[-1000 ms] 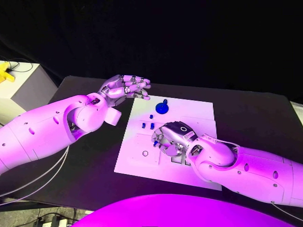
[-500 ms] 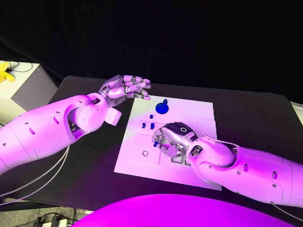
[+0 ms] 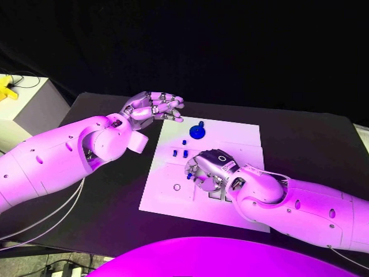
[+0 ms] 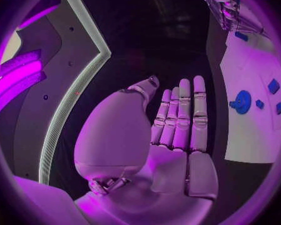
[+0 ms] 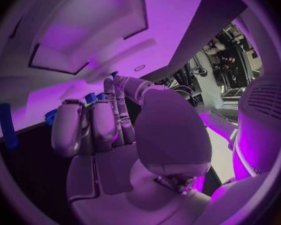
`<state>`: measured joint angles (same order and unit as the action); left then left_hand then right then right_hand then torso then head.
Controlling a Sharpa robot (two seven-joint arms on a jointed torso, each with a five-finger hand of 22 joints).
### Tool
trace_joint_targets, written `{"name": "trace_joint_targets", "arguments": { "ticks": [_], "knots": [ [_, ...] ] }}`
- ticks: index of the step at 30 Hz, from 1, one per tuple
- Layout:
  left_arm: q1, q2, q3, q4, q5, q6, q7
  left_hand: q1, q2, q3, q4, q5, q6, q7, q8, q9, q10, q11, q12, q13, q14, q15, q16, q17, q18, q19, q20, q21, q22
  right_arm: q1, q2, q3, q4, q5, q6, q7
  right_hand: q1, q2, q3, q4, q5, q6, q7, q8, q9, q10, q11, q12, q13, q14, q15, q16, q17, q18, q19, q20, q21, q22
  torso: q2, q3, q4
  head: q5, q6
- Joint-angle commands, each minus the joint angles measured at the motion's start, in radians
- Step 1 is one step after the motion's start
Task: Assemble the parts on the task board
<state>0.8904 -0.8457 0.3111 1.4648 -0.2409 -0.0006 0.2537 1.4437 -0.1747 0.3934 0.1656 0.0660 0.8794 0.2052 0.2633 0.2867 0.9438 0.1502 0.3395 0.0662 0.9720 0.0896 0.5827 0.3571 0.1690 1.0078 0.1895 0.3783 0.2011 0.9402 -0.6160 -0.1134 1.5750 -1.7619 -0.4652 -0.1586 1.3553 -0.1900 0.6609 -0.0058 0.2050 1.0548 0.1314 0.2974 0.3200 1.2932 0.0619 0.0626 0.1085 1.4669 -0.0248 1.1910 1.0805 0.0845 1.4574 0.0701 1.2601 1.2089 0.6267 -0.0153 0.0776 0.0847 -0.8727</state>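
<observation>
Fingers [image 3: 203,173] of right hand [image 3: 211,167] over task board [image 3: 234,135], round blue part [image 3: 198,132] beyond

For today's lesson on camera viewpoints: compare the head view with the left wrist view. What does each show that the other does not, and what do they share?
Head view alone: a white box beside the table.

Left wrist view alone: the left hand's palm side, fingers straight and side by side, holding nothing.

Both: the right hand over the task board, the round blue part and small blue pieces on it.
</observation>
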Motion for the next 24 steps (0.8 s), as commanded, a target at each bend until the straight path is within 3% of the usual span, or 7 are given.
{"name": "trace_joint_targets", "arguments": {
  "ticks": [1,7,13,19,24],
  "knots": [
    [-0.001,0.002,0.001,0.002,0.007,0.019,0.003,0.005,0.003,0.0,-0.006,0.005,-0.003,0.003,-0.003,-0.001,-0.001,0.005,-0.006,0.001,0.002,0.007,-0.004,0.001,0.012,0.006,0.002,-0.004,-0.001,-0.003,0.005,-0.005,-0.006,-0.033,0.039,-0.009,-0.01,0.003,-0.003,-0.005,0.003,-0.004,0.003,-0.003,0.003,0.0,-0.002,0.0,0.0,0.02,-0.001,0.0,-0.003,-0.008,0.0,0.0,-0.002,-0.002,0.001,-0.0004,0.0005,0.0,0.0],
    [-0.001,0.003,0.001,0.001,0.007,0.022,0.001,0.004,0.003,0.0,-0.006,0.005,-0.003,0.004,-0.004,-0.002,-0.001,0.005,-0.006,0.001,0.002,0.007,-0.005,0.002,0.011,0.006,0.002,-0.004,-0.002,-0.004,0.009,-0.009,-0.01,-0.041,0.046,0.008,-0.03,-0.013,-0.004,-0.004,-0.002,-0.03,0.013,-0.019,0.002,-0.034,0.009,-0.002,-0.005,0.014,0.008,-0.002,-0.014,-0.007,-0.009,0.007,-0.007,-0.004,0.0,-0.0006,0.0003,0.001,0.0],
    [-0.001,0.004,0.001,-0.001,0.006,0.025,-0.002,0.004,0.003,0.0,-0.006,0.005,-0.003,0.004,-0.004,-0.002,-0.001,0.005,-0.006,0.001,0.002,0.007,-0.005,0.002,0.011,0.006,0.002,-0.004,-0.002,-0.004,0.008,-0.012,-0.012,-0.043,0.041,0.031,-0.046,-0.043,-0.001,-0.008,0.001,-0.05,0.021,-0.032,0.003,-0.137,0.03,0.001,-0.029,0.003,0.026,-0.006,-0.037,0.005,-0.042,0.024,-0.058,-0.055,0.0,-0.0002,-0.0005,0.001,0.0],
    [-0.001,0.004,0.001,-0.002,0.006,0.028,-0.004,0.004,0.004,0.0,-0.006,0.005,-0.004,0.004,-0.004,-0.002,-0.002,0.005,-0.007,0.001,0.001,0.008,-0.006,0.002,0.011,0.006,0.002,-0.005,-0.003,-0.004,0.004,-0.013,-0.008,-0.044,0.03,0.038,-0.051,-0.052,-0.008,-0.011,0.001,-0.06,0.024,-0.038,0.003,-0.183,0.037,0.006,-0.037,-0.015,0.033,-0.019,-0.062,0.014,-0.067,0.032,-0.094,-0.089,0.0,0.0008,-0.0005,0.0,0.0],
    [-0.001,0.004,0.001,-0.003,0.005,0.031,-0.006,0.004,0.004,0.0,-0.006,0.005,-0.004,0.004,-0.004,-0.002,-0.002,0.005,-0.007,0.001,0.001,0.008,-0.006,0.002,0.011,0.006,0.002,-0.005,-0.003,-0.004,0.001,-0.014,-0.007,-0.044,0.014,0.038,-0.043,-0.056,-0.033,-0.019,0.001,-0.089,0.032,-0.06,-0.001,-0.266,0.049,0.017,-0.041,-0.068,0.045,-0.057,-0.129,0.038,-0.133,0.044,-0.199,-0.192,0.0,0.0007,0.0,-0.001,0.0]
  ]
}}
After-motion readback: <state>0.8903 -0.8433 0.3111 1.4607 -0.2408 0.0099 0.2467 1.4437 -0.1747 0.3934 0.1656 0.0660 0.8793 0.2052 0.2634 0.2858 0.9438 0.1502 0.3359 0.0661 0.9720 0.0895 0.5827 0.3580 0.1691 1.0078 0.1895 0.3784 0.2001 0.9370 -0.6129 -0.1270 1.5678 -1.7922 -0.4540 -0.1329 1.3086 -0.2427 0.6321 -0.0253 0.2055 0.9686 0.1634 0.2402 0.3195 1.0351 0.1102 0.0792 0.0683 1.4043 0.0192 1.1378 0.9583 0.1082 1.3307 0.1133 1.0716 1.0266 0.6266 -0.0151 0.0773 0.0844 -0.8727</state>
